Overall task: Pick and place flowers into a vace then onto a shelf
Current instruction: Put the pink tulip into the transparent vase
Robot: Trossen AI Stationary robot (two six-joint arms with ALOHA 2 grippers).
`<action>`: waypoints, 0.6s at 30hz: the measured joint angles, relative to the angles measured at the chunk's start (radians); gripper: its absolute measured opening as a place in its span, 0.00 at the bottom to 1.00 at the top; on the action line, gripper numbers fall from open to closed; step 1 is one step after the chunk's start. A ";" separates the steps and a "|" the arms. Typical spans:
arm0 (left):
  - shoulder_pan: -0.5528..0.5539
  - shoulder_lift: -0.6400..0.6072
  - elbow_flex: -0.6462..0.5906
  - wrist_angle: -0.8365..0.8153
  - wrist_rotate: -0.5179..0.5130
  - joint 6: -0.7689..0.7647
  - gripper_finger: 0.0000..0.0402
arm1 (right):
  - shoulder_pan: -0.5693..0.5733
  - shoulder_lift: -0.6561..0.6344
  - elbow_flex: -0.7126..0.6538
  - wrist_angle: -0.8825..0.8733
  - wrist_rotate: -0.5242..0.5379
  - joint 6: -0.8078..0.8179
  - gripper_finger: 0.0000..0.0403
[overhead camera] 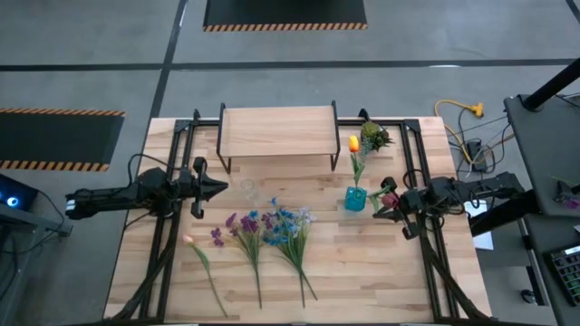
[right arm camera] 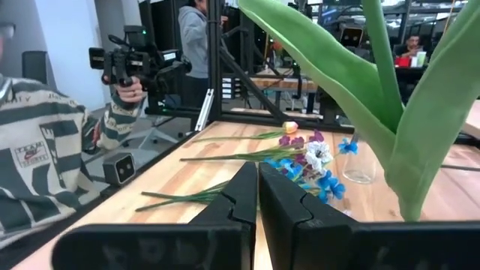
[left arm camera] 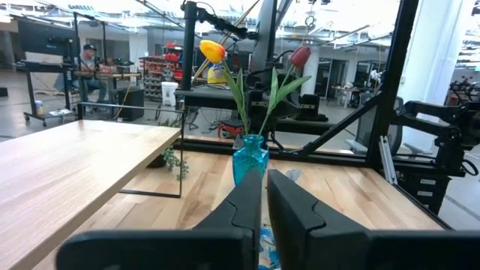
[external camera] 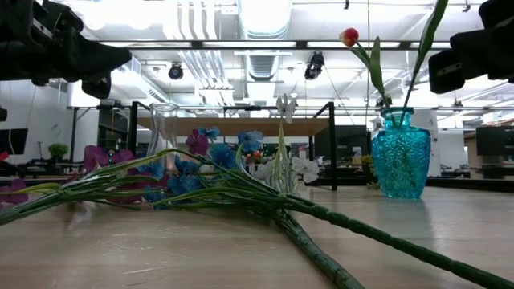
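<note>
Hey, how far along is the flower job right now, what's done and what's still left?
Done: an orange tulip and a dark red one stand in the blue vase. In hand: nothing; the left end effector and right end effector are both shut and empty, near the clear vase and blue vase. Left: the purple, blue, white and pink flowers lie on the table, and the shelf is bare.

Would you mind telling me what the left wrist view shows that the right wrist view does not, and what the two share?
Only the left wrist view shows the blue vase holding the orange tulip and the red tulip, beside the shelf. Only the right wrist view shows the loose purple and pink flowers lying on the table, a clear glass, and a person with a camera. Both show their own shut tool: left tool, right tool.
</note>
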State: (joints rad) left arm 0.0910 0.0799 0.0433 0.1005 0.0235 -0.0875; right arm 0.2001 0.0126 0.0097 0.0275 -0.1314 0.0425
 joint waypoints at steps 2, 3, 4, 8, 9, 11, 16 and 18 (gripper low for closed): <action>0.000 0.000 0.000 0.000 0.000 0.000 0.08 | 0.000 0.003 0.000 -0.001 0.000 -0.006 0.02; 0.000 0.000 0.000 0.000 0.000 0.000 0.11 | 0.000 0.002 0.000 -0.001 0.001 -0.005 0.02; 0.000 0.000 0.000 0.000 0.000 0.000 0.15 | 0.000 0.002 0.000 -0.001 0.000 0.000 0.02; 0.000 0.000 0.000 0.008 0.001 -0.002 0.27 | 0.000 0.002 0.000 -0.001 0.001 0.003 0.02; 0.000 0.001 0.000 0.024 0.001 0.007 0.30 | 0.000 0.002 0.000 0.000 0.001 -0.009 0.02; 0.001 0.001 0.012 0.047 0.001 0.048 0.32 | 0.000 0.002 0.000 0.010 0.001 -0.042 0.02; 0.001 0.006 0.052 0.073 0.001 0.031 0.33 | 0.000 0.002 0.000 0.062 0.001 -0.078 0.02; 0.001 0.014 0.057 0.103 0.001 0.024 0.33 | 0.000 0.001 0.000 0.067 0.001 -0.082 0.02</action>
State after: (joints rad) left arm 0.0921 0.0944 0.1001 0.2039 0.0242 -0.0635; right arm 0.2001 0.0139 0.0093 0.0944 -0.1303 -0.0397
